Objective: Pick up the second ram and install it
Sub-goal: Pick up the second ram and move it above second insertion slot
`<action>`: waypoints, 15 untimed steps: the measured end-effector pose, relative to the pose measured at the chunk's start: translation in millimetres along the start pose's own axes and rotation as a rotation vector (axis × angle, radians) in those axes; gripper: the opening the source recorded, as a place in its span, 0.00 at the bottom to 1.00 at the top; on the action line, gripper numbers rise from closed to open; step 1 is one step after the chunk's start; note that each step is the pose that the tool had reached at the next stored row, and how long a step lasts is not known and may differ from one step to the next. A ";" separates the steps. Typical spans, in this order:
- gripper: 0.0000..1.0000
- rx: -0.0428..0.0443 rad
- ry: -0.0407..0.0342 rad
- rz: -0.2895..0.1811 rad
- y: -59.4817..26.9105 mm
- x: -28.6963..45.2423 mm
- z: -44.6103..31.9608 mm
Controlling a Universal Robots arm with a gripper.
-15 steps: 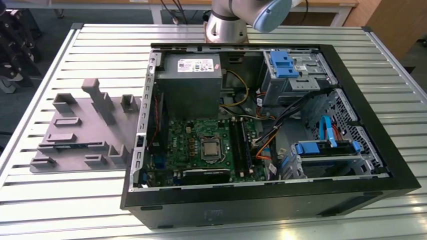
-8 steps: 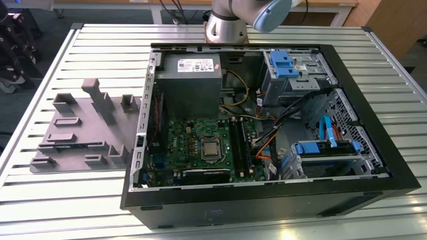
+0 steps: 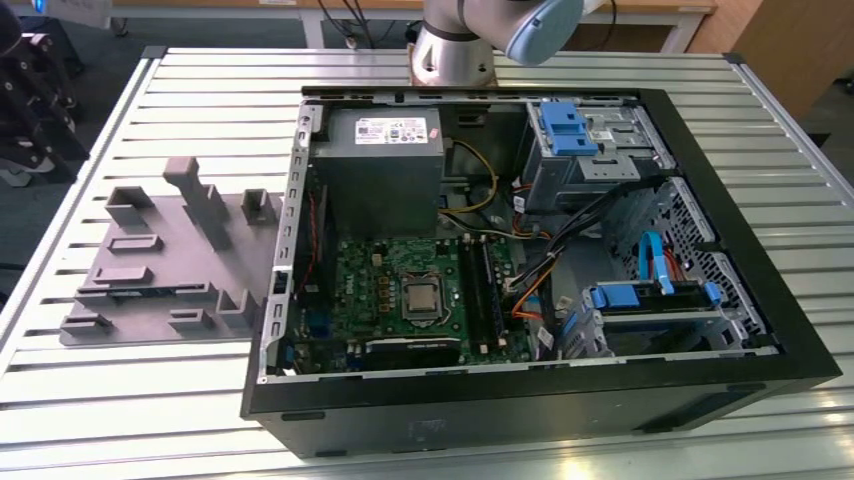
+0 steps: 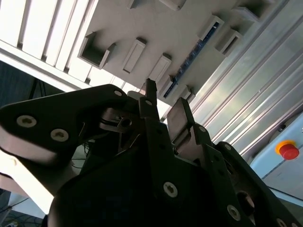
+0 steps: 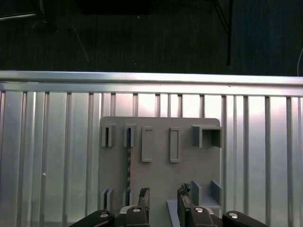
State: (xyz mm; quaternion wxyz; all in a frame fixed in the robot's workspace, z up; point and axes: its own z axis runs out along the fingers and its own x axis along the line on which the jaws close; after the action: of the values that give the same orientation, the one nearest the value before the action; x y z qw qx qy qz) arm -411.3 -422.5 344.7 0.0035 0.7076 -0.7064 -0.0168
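The second ram stood on its edge in the grey holder tray, a thin dark strip running between two pairs of small slot posts. In the second wrist view you could see the same strip seated in its groove, with nothing touching it.

Your pincer hung above the tray, its two fingers apart and with nothing between them. In the first wrist view the gap between the fingertips sat over bare tray just beside the stick's near end rather than over the stick itself. The pincer was clear of both the ram and the tray.

The tray lay flat on the slatted metal desk, close to the desk's edge, with dark floor beyond. In the exterior view the tray sat at that view's left, just beside the open computer case. Inside the case you had the green motherboard with its long black slots, a grey power supply and blue drive brackets. The arm rose from behind the case.
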 end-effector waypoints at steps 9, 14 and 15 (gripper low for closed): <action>0.37 0.0000 -0.0007 0.000 -0.1 0.1 4.4; 0.37 0.0001 -0.0009 0.000 -0.1 0.1 6.5; 0.37 0.0001 -0.0010 0.000 -0.2 0.1 6.9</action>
State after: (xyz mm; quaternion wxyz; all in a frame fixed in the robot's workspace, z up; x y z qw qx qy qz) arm -411.3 -422.6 337.9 0.0032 0.7076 -0.7064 -0.0171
